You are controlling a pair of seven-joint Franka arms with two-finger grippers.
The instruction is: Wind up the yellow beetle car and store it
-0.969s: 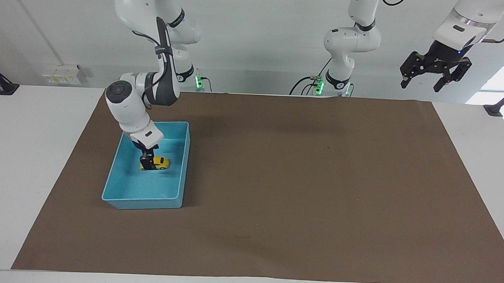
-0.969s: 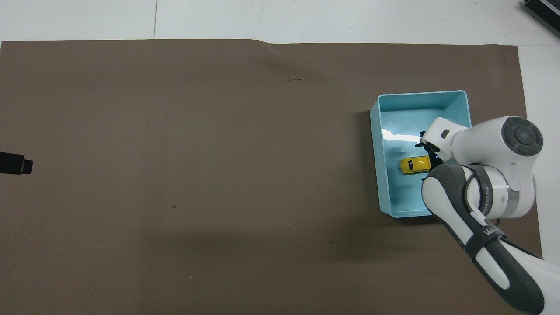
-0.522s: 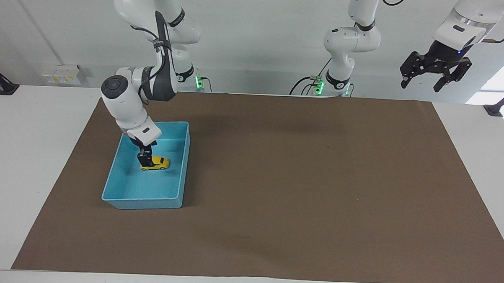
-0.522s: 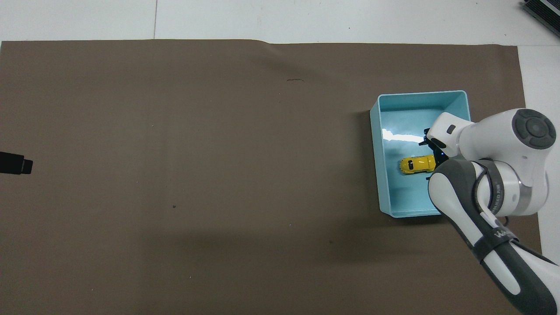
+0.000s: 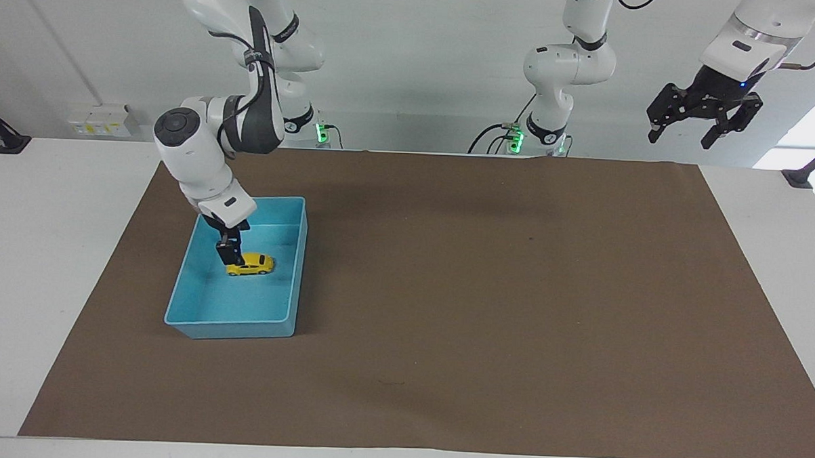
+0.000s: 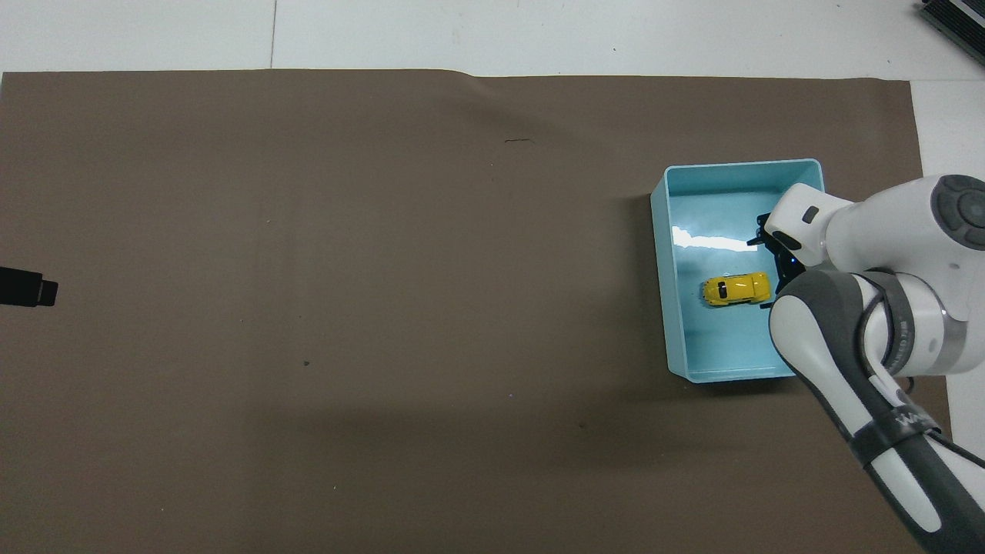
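The yellow beetle car [image 5: 250,264] stands on its wheels on the floor of the blue bin [image 5: 298,266], about in the bin's middle. It shows uncovered from above as well, the car [image 6: 736,288] inside the bin [image 6: 660,231]. My right gripper [image 5: 228,253] hangs over the bin, just above the car. It is open and holds nothing. In the overhead view its wrist covers most of it. My left gripper [image 5: 682,135] waits high in the air over the left arm's end of the table, open and empty.
A brown mat [image 5: 486,293] covers most of the white table, and the bin sits on it toward the right arm's end. The right arm's forearm leans over the bin's outer wall.
The right gripper has risen nearly straight up off the car. The car stays put in the bin. The left arm has not moved.
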